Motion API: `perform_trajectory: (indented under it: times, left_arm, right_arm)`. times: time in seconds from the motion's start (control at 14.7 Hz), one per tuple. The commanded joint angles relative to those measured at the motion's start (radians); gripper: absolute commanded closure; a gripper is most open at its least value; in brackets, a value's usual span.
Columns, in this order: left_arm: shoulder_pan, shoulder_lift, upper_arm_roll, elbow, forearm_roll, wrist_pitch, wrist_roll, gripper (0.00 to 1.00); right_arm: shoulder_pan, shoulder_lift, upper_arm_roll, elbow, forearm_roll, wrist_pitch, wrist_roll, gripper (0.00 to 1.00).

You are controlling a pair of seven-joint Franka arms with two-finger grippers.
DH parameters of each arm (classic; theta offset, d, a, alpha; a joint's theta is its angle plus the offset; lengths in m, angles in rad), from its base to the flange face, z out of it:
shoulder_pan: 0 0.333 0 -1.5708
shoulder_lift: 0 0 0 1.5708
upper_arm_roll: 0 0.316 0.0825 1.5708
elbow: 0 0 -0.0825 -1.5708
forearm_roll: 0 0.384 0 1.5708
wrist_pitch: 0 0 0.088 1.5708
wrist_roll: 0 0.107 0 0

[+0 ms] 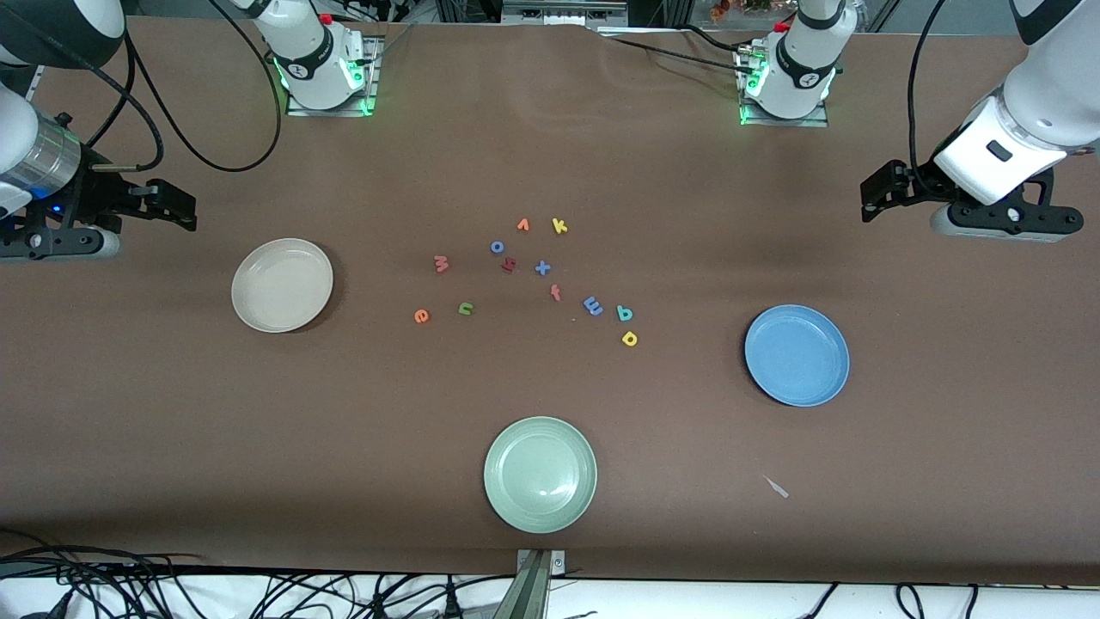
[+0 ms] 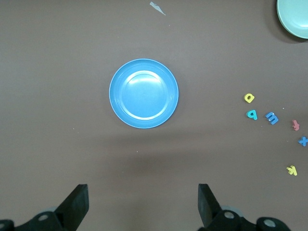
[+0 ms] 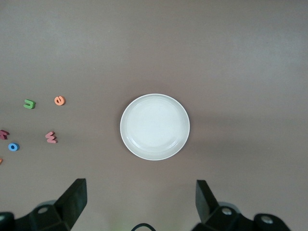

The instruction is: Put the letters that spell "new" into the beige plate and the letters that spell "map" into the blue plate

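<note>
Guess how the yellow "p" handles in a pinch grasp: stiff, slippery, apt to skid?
The yellow "p" lies flat on the brown table and is tiny beside the blue plate, so it is probably very light and may skid if nudged. It sits low, so fingers likely must nearly touch the table. The teal "a" close by could get bumped.

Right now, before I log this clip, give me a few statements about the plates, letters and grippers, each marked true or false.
1. The beige plate is empty. True.
2. The yellow "p" lies in the blue plate. False: it lies on the table beside the teal "a".
3. Both grippers are open and hold nothing. True: left gripper, right gripper.
4. The green plate is the plate farthest from the front camera. False: it is the nearest.
5. The orange "e" is stacked on the green "n". False: they lie apart.
</note>
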Motion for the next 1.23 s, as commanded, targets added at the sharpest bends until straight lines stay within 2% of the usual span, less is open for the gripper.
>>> perform_trajectory:
  times: [0.0,0.41,0.61,0.89,1.16]
  left_arm:
    - [-0.005,-0.008,-0.002,0.011,0.022,-0.025,-0.004,0.0]
    - [-0.004,0.006,0.006,0.04,0.015,-0.025,-0.015,0.0]
    - [-0.016,0.086,0.004,0.126,0.018,-0.065,-0.01,0.0]
    - [-0.054,0.147,-0.041,0.134,0.021,-0.054,-0.013,0.0]
    - [-0.093,0.253,-0.043,0.209,0.019,-0.056,-0.065,0.0]
  right_arm:
    - [-0.007,-0.017,0.007,-0.017,0.01,-0.003,-0.019,0.0]
    - [-0.002,-0.014,0.007,-0.015,0.01,0.0,-0.017,0.0]
    - [-0.001,-0.008,0.008,-0.015,0.015,0.001,-0.01,0.0]
    - [-0.002,0.02,0.007,-0.014,0.053,0.01,-0.017,0.0]
    - [0.054,0.104,0.017,0.024,0.044,0.02,-0.02,0.0]
